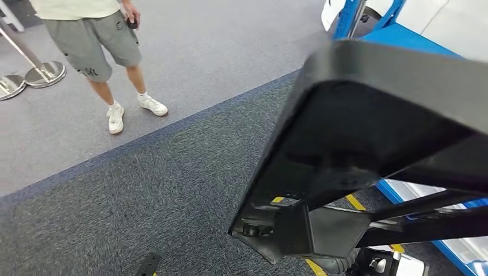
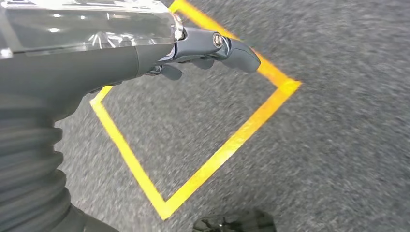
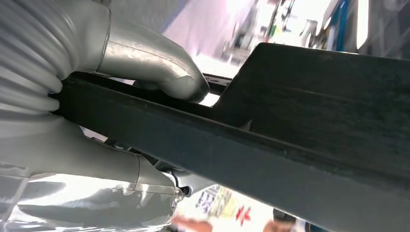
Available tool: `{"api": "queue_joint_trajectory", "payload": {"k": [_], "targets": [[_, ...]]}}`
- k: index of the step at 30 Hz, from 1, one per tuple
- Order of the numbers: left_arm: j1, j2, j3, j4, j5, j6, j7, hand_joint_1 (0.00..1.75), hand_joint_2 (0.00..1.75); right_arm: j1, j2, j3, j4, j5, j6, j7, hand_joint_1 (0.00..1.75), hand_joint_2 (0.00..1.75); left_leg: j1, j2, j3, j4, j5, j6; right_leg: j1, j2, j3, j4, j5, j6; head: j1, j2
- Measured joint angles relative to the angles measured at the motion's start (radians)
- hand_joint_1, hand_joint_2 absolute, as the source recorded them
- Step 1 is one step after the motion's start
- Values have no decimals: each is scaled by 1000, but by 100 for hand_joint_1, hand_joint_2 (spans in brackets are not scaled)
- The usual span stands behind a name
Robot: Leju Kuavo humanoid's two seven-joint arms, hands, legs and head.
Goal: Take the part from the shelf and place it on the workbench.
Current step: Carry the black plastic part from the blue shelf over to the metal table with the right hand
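A big black part (image 1: pixel 368 144) looms close, filling the right side and tilted over the dark grey carpet (image 1: pixel 144 207). Behind it runs a blue frame (image 1: pixel 403 37). A person in grey shorts and white trainers (image 1: pixel 115 118) stands on the lighter carpet beyond, holding a small dark object (image 1: pixel 133 23), near chrome stanchion bases (image 1: pixel 43 73). Yellow floor tape (image 1: pixel 355 202) peeks beneath the part.

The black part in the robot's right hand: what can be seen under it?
Under the black part lie grey carpet, yellow floor tape and a blue frame edge. The part covers the floor directly beneath it. The right hand grips it.
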Motion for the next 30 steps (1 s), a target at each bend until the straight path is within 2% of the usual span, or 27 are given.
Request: {"api": "queue_joint_trajectory", "payload": {"k": [1, 2, 3, 4, 5, 6, 8, 9, 10, 12, 13, 14, 15, 16, 17, 18, 20, 21, 22, 23, 24, 25, 26, 28, 30], "targets": [[2, 0, 0, 0, 1, 0, 0, 0, 175, 2, 0, 0, 2, 0, -2, -3, 175, 175, 0, 3, 10, -12, 13, 0, 1, -16, 1, 0, -1, 0, 0, 0], [3, 0, 0, 0, 1, 0, 0, 0, 175, 5, 0, 0, 3, 0, -3, -7, 175, 175, 0, 9, 40, -62, 41, 1, 1, -31, 2, 1, -3, 2, 0, 0], [3, 0, 0, 0, 1, 0, 0, 0, 175, 10, 0, -1, 4, 1, -5, -12, 175, 175, -1, 25, 81, -135, 70, 4, 2, -44, 4, 1, -5, 4, 0, 0], [2, 0, 0, 0, 1, 0, 0, 0, 175, 15, -1, -2, 4, 2, -6, -18, 175, 175, -5, 44, 119, -202, 91, 11, 4, -56, 6, 1, -7, 7, 0, 0], [0, 0, 0, 0, 1, 0, 1, 0, 175, 19, -2, -2, 4, 2, -6, -23, 175, 175, -9, 58, 143, -249, 103, 19, 7, -67, 7, 2, -9, 11, 0, 0], [0, 0, 0, 0, 1, 0, 1, 0, 175, 23, -3, -4, 4, 2, -6, -29, 175, 175, -13, 66, 154, -273, 105, 27, 9, -76, 8, 2, -10, 16, 0, 0], [2, 2, 0, 0, 1, 0, 3, 0, 175, 27, -6, -6, 3, 2, -6, -37, 175, 175, -17, 49, 151, -278, 105, 41, 9, -92, 10, 1, -11, 26, 0, 0], [3, 2, 0, 0, 2, 0, 3, 0, 175, 28, -8, -6, 3, 2, -6, -39, 175, 175, -15, 38, 151, -282, 108, 47, 7, -83, 11, 5, -16, 32, 0, 0], [3, 3, 0, 0, 1, -1, 4, 0, 175, 29, -10, -7, 3, 2, -8, -41, 175, 175, -13, 28, 152, -287, 112, 53, 4, -59, 6, 21, -30, 37, 0, 0], [0, 3, 0, 0, -3, -2, 4, 0, 175, 33, -15, -10, 3, 1, -14, -42, 175, 175, -10, 7, 153, -292, 118, 63, -1, 6, -34, 114, -88, 44, 0, 0], [-2, 3, -1, 0, -6, -3, 4, 0, 175, 38, -18, -13, 3, 1, -18, -42, 175, 175, -10, -4, 152, -292, 119, 66, -2, 26, -68, 184, -122, 44, 0, 0], [-2, 3, -2, 0, -8, -4, 4, 0, 175, 44, -20, -15, 3, 1, -22, -42, 175, 175, -11, -17, 150, -292, 120, 67, -2, 34, -101, 248, -146, 45, 0, 0], [-1, 3, -2, 0, -10, -6, 4, 0, 175, 50, -22, -16, 3, 3, -28, -42, 175, 175, -11, -30, 149, -290, 121, 68, -2, 37, -121, 287, -152, 45, 0, 0], [0, 4, -3, 0, -11, -7, 4, 0, 175, 58, -23, -17, 2, 5, -33, -42, 175, 175, -12, -45, 149, -289, 121, 67, -2, 38, -125, 291, -140, 45, 0, 0], [0, 4, -3, 0, -13, -8, 4, 0, 175, 66, -24, -19, -1, 8, -38, -43, 175, 175, -11, -60, 148, -286, 121, 67, -3, 41, -109, 253, -108, 44, 0, 0], [0, 4, -5, 0, -14, -9, 4, 0, 175, 75, -24, -21, -5, 12, -43, -44, 175, 175, -11, -75, 148, -282, 120, 65, -5, 56, -78, 184, -67, 43, 0, 0], [-2, 4, -9, 0, -17, -11, 5, 0, 175, 88, -25, -24, -15, 20, -50, -47, 175, 175, -11, -103, 141, -274, 120, 57, -11, 113, -25, 58, -16, 40, 0, 0], [-3, 5, -11, 0, -17, -12, 5, 0, 175, 93, -25, -25, -20, 23, -53, -49, 175, 175, -11, -114, 135, -271, 121, 51, -12, 134, -14, 27, -8, 39, 0, 0], [-3, 5, -14, 0, -19, -12, 6, 0, 175, 97, -26, -27, -23, 25, -55, -50, 175, 175, -9, -126, 130, -271, 124, 44, -10, 140, -13, 20, -11, 36, 0, 0], [-3, 5, -16, 0, -20, -13, 6, 0, 175, 100, -26, -28, -27, 25, -57, -51, 175, 175, -6, -138, 125, -272, 127, 37, -9, 128, -14, 18, -8, 32, 0, 0], [-1, 5, -19, 0, -21, -14, 7, 0, 175, 100, -26, -30, -31, 24, -57, -51, 175, 175, -4, -139, 121, -270, 128, 32, -8, 114, -12, 14, -6, 25, 0, 0], [0, 5, -20, 0, -23, -14, 8, 0, 175, 100, -26, -31, -35, 23, -58, -51, 175, 175, -5, -121, 115, -260, 121, 27, -8, 100, -9, 9, -3, 19, 0, 0], [0, 6, -21, 0, -23, -14, 8, 0, 175, 101, -26, -32, -39, 21, -58, -51, 175, 175, -6, -91, 103, -233, 103, 23, -9, 85, -6, 4, -1, 12, 0, 0], [-3, 6, -23, 0, -21, -14, 9, 0, 175, 105, -26, -34, -46, 18, -57, -51, 175, 175, -6, -25, 53, -123, 41, 16, -5, 50, -2, 0, -1, 4, 0, 0], [-2, 6, -24, 0, -17, -12, 9, 0, 175, 108, -26, -34, -48, 18, -54, -50, 175, 175, -2, -6, 2, -9, -5, 9, -1, 16, -2, 0, -3, 0, 0, 0]]}}
